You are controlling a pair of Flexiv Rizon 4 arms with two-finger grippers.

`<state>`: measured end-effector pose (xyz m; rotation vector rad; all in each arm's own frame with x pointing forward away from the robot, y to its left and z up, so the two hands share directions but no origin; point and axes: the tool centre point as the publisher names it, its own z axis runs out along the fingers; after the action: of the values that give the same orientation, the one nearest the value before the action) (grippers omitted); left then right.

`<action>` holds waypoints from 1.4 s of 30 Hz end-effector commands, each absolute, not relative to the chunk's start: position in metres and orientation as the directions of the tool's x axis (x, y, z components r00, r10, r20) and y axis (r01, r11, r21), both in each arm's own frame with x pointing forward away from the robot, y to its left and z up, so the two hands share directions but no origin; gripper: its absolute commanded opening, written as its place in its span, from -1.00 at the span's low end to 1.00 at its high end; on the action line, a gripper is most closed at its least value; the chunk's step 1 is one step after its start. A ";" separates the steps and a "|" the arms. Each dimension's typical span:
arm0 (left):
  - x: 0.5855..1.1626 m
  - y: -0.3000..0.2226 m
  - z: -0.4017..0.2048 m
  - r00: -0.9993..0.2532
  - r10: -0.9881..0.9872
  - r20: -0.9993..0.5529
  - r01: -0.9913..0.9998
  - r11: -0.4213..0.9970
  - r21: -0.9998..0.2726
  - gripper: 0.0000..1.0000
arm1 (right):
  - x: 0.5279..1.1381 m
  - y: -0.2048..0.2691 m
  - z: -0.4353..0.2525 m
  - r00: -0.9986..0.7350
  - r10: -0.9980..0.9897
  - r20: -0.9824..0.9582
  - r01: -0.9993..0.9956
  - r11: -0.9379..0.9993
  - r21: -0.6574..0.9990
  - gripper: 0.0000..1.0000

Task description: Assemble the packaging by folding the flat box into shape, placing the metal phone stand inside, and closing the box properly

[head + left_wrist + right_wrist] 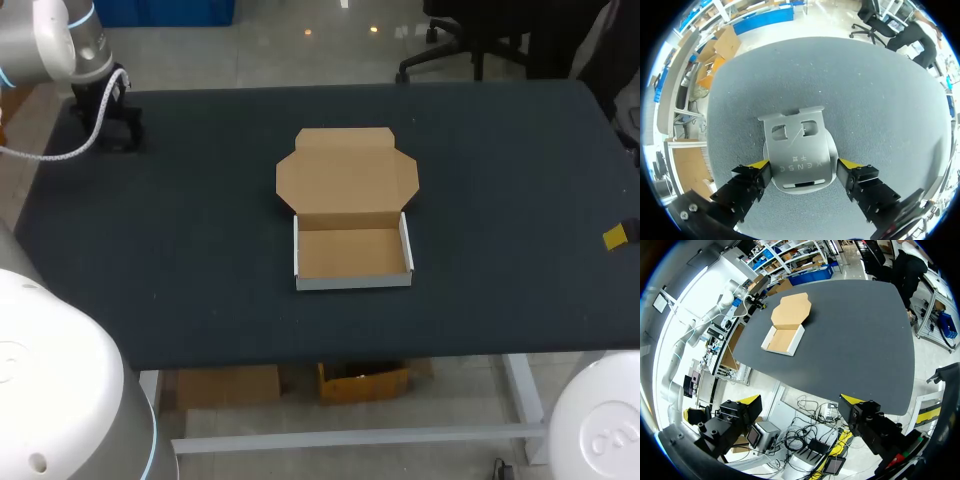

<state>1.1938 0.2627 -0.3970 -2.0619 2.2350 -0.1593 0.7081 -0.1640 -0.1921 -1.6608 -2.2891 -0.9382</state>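
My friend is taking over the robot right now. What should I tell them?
Left gripper: at the grey metal phone stand, which lies at the far left corner of the dark table; grip unclear.
Right gripper: open, empty, off to the table's right side.
Brown cardboard box: mid-table, folded into a tray, lid open, nothing inside.
Done: folding. Left: put the stand in, close the lid.
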 end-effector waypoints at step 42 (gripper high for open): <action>1.188 0.265 -0.386 -0.061 -0.998 -0.010 -0.984 0.061 -0.168 -1.00 | 0.707 -0.164 -0.191 -0.369 0.800 0.472 0.901 0.185 0.391 1.00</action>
<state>1.1957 0.2670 -0.3916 -2.0711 2.2071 -0.1753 0.7081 -0.1640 -0.1921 -1.6608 -2.2891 -0.9381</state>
